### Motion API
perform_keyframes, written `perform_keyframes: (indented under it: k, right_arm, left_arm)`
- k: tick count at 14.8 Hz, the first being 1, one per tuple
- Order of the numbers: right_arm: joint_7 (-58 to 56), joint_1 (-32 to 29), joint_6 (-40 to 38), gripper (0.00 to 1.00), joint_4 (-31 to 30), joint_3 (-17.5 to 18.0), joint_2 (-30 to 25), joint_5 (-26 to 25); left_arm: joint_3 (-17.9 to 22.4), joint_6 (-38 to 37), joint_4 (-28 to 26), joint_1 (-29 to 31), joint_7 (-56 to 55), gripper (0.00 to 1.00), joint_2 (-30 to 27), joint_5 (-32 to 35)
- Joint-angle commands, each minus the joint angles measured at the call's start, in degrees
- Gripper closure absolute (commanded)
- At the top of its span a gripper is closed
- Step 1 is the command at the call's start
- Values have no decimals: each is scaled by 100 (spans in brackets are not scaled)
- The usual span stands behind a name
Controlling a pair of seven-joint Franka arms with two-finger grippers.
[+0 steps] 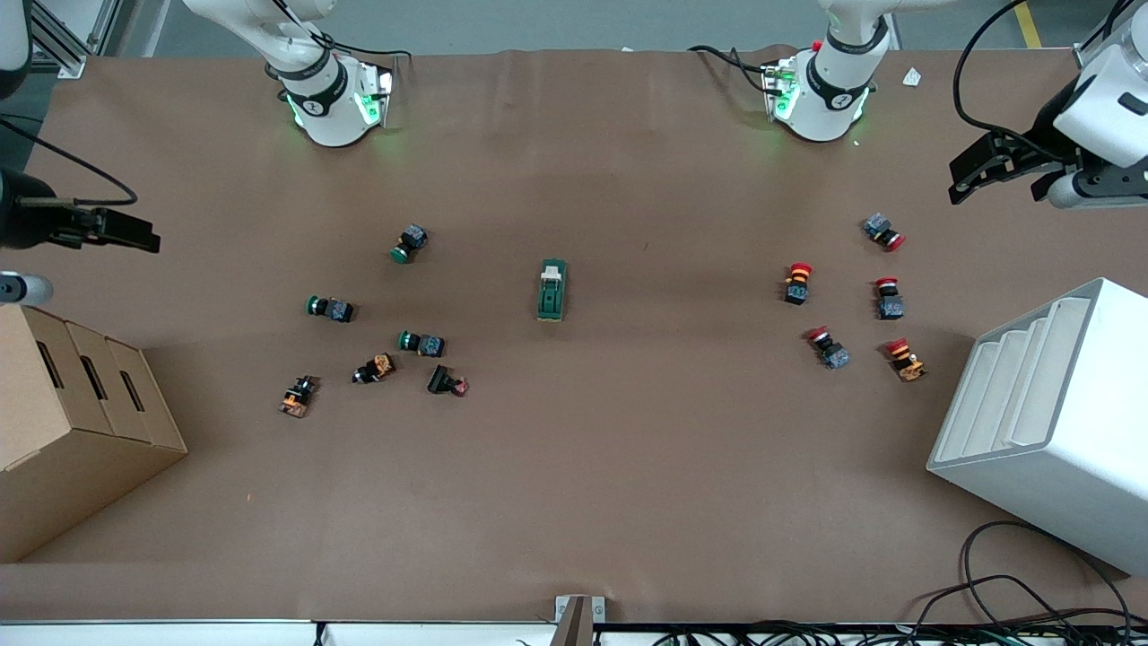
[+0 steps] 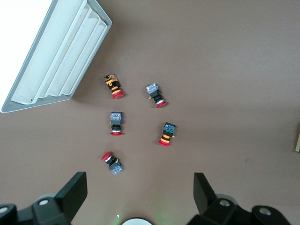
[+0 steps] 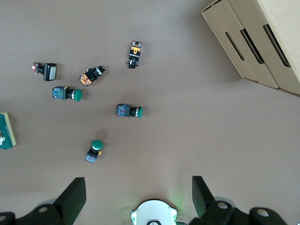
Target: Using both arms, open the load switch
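Nearest the front camera the brown tabletop (image 1: 574, 502) lies bare, flanked by a white stepped rack (image 1: 1049, 422) at the left arm's end and a cardboard box (image 1: 72, 422) with slotted sides at the right arm's end. A little farther in, toward the right arm's end, sits a loose cluster of push buttons: an orange-bodied one (image 1: 297, 396), another orange one (image 1: 374, 368), a black square one (image 1: 447, 381), and three green-capped ones (image 1: 421, 343) (image 1: 329, 308) (image 1: 409, 243). Toward the left arm's end lie five red-capped buttons (image 1: 906, 358) (image 1: 827, 347) (image 1: 888, 298) (image 1: 796, 283) (image 1: 883, 231), all apart from one another. Between the two clusters, about midway along the tabletop, the load switch (image 1: 552, 290) lies by itself, a dark-green block with its cream lever end pointing toward the robot bases; nothing touches it. Its edge just shows in the left wrist view. Both arms wait up in the air, well apart from the switch. The left tool (image 1: 995, 170) hangs over the tabletop near the red buttons, its fingers (image 2: 70, 194) spread wide with nothing between them. The right tool (image 1: 103, 229) hovers above the tabletop's edge at the right arm's end, over the green-button side, its fingers (image 3: 70, 197) likewise parted and empty. Farthest off, the two green-lit bases (image 1: 336, 103) (image 1: 821, 94) stand along the tabletop's edge.
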Motion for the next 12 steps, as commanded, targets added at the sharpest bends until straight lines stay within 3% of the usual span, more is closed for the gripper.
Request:
perform_keyframes:
  k: [1,6,12]
  right_arm:
    - [-57,-84,609,0,-1250,50,-1055,73]
    - [-49,-75,471,0,-1421,41,-1567,90]
    - [-49,-84,461,0,-1342,41,-1638,99]
  left_arm:
    - [38,153,-222,46,313,0,-174,-92]
    - [65,-14,130,64,350,0,54,-83]
    - [65,-41,358,64,367,0,274,-92]
